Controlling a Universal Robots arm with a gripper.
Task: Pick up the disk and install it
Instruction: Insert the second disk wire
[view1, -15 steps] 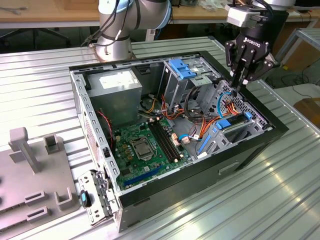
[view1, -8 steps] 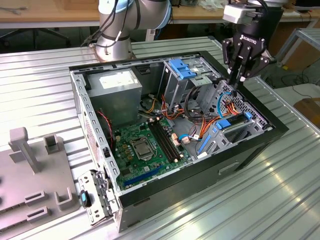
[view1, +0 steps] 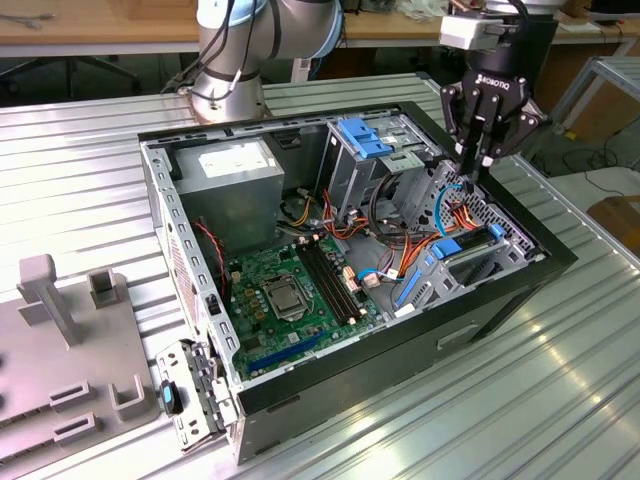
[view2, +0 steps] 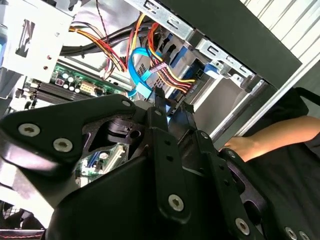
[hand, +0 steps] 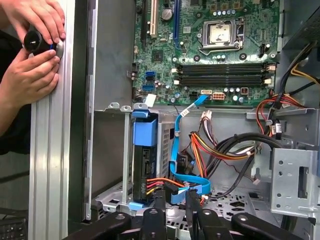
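Note:
The disk stands on edge in the drive bay at the front corner of the open computer case. Its blue bracket caps one end, and orange and blue cables run to the other. In the exterior view the disk lies low in that bay. My gripper hangs just above the bay. In both wrist views its black fingers stand a small gap apart with nothing held between them. The gripper sits over the cabled end, slightly to one side of the disk.
A person's hands press a black round part against the table rail beside the case; an arm shows outside the case wall. Inside are the motherboard, the power-supply box, an upper bay with blue tabs and cable bundles. A grey fixture stands at the exterior view's left.

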